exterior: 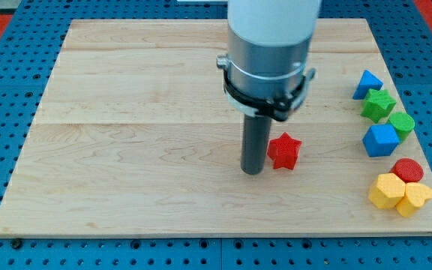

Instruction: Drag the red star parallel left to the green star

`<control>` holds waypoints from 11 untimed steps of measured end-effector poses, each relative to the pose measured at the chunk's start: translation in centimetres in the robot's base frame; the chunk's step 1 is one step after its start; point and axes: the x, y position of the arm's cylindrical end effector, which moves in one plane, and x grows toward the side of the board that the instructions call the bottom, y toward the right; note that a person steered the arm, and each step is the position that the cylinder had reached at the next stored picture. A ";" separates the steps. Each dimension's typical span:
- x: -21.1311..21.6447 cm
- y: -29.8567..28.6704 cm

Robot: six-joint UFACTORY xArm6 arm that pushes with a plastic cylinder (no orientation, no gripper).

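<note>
One short gap, barely any, separates my tip (253,171) from the red star (283,151). The star lies just to the tip's right and a touch toward the view's top, near the middle of the wooden board (126,150). There are no jaws to report: the arm ends in a plain rod, and I cannot tell whether it touches the star or stands just clear of it.

Farther right of the tip, well apart near the board's right edge, sits the green star (378,105), with a blue block (367,82) above it, a second green block (402,124) and another blue block (381,139) just below, then a red cylinder (408,170) and two yellow blocks (396,195).

In my judgement, the tip stands on the side of the red star away from the green one, so pushing rightward and slightly upward would carry it toward a spot level with the green star, on its left.
</note>
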 end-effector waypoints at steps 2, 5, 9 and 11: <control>-6.6 2.4; -17.6 0.7; -9.5 9.1; -12.1 9.1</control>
